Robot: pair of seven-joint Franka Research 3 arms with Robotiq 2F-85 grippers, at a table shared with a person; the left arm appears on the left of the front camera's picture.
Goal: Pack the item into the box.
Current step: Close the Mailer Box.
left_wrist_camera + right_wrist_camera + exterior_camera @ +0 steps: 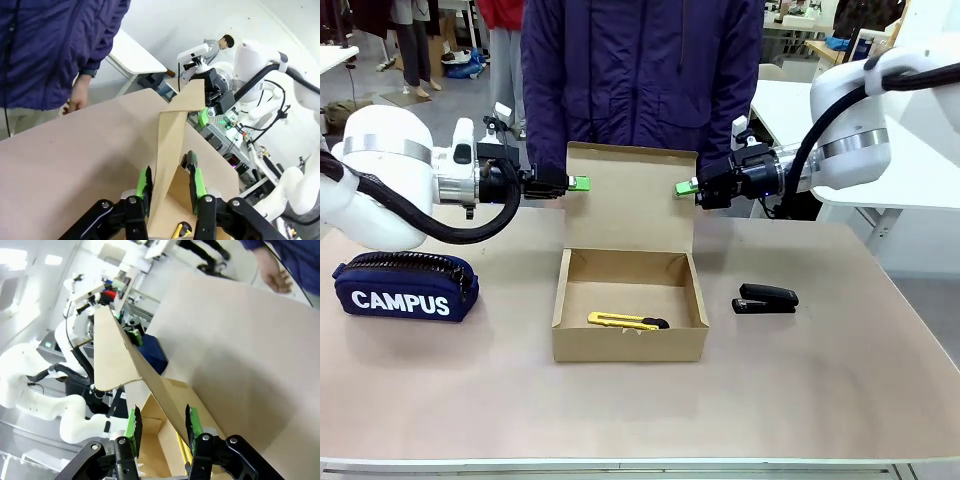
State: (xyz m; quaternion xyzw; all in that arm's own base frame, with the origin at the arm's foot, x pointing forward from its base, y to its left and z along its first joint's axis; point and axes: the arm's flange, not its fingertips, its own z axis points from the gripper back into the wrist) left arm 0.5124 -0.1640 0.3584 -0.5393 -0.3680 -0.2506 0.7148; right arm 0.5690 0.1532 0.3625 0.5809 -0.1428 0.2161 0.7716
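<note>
Lying at the left of the pale brown tabletop is a navy fabric zip pouch printed "CAMPUS". Next comes the left gripper, reaching in level from the left. Its green-padded fingers are clamped on the left edge of the upright plain cardboard flap lid. That lid rises from the far wall of the shallow rectangular brown cardboard box, which sits open at mid-table. The slim yellow utility knife with a black end lies flat on the box floor, near the front wall. A person in a dark blue jacket stands behind the box. The right gripper meets the lid's right edge, with the cardboard passing between its fingers; whether they pinch it, I cannot tell. A black stapler rests right of the box, apart from it.
</note>
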